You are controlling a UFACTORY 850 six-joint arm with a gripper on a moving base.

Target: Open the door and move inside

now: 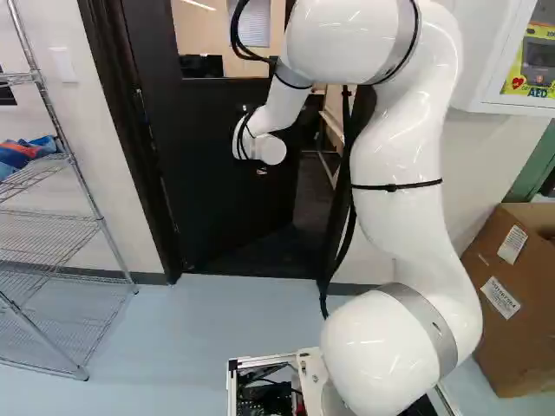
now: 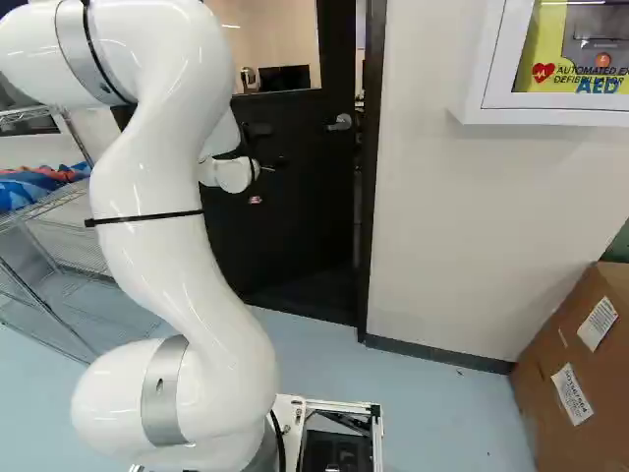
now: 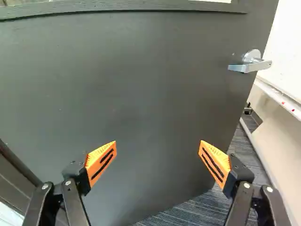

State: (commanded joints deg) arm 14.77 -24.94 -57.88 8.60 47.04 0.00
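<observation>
Gripper (image 3: 157,147) is spread wide, gripping nothing, facing ajar door (image 3: 141,94); driving in before pushing it wider could jam the arm (image 1: 395,191) against the door frame (image 2: 372,197).

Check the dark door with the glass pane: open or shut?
Partly open: the door stands swung away from its dark frame, and grey striped floor shows past its edge on the silver lever handle's side.

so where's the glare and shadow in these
Left base view: pale highlights on the glossy white arm, deep shade low in the doorway beside the black door; right base view: the arm's shell shines there too; wrist view: the metal door handle catches light, the door looks mostly matte.
</observation>
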